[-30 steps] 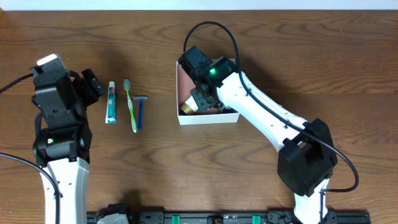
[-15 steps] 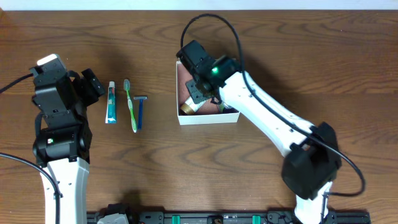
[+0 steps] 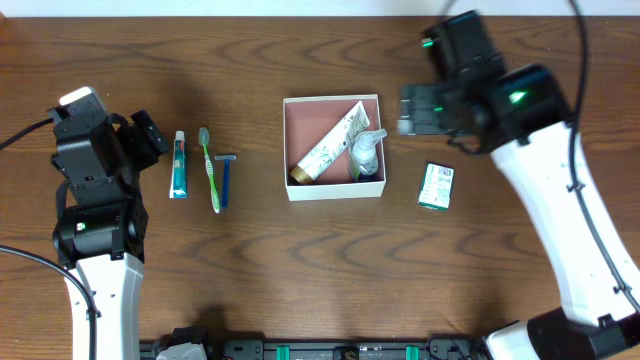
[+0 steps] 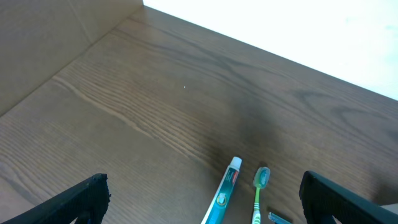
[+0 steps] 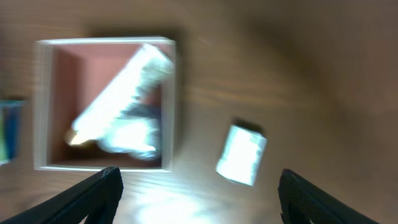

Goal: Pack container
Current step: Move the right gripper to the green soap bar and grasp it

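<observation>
Just nearward of the wide-spread right gripper (image 5: 199,196), beside the container's (image 3: 335,194) right wall, lengthwise toward the desk's (image 3: 300,270) near edge: carton (image 3: 437,186).

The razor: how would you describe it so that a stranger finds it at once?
Start at the white-walled container in the middle of the table; three slim items lie in a row to its left. The razor is the one nearest the container, beside the green toothbrush; it is the shortest and has a blue handle.
</observation>
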Motion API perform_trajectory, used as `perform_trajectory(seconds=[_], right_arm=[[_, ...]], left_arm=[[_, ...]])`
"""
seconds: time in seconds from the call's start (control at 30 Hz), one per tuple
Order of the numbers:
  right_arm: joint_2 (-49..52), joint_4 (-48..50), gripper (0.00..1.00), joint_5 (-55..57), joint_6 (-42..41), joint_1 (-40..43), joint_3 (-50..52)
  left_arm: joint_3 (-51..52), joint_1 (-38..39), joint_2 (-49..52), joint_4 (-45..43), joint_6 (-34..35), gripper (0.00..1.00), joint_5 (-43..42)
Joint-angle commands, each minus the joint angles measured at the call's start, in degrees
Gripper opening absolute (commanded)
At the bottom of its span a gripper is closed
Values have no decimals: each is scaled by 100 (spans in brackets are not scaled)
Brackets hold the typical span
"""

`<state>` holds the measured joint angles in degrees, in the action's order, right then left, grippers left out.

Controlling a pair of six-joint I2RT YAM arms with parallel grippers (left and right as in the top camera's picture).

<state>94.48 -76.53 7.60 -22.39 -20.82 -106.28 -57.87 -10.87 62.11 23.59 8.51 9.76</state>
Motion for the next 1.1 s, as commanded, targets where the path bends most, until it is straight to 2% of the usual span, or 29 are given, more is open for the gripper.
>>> perform_trajectory(seconds=[0.0, 0.1, 0.27, 0.4, 0.5, 0.67, 0.77, 0.9, 1.07], right_arm=[[249, -295, 83, -293, -330, 520, 160], [457, -474, 82, -579, -328, 815, 450], [719, -304, 78, -787, -328, 815, 1231], [815, 96, 84, -787, -334, 850, 2039], [831, 612, 99, -787, -444, 898, 2601], [831, 1875, 99, -782, -835, 920, 3477], [831, 2500, 95, -774, -1043, 920, 3856], [831, 3158, 83, -750, -1191, 922, 4245], [844, 3418, 76, -472, -1390, 922, 4454]], left_arm=[[-129, -31, 0, -2, -101, 98, -15], [-129, -31, 0, -2, -98, 98, -15], [-129, -31, 0, -2, -98, 98, -15], [-129, -31, 0, -2, -98, 98, -15], [-129, -31, 0, -2, -98, 98, -15], [-129, -31, 0, -2, -101, 98, -15], [-129, -31, 0, -2, -98, 98, -15], [-129, -31, 0, -2, -101, 98, -15], [-129, -31, 0, -2, -101, 98, -15]])
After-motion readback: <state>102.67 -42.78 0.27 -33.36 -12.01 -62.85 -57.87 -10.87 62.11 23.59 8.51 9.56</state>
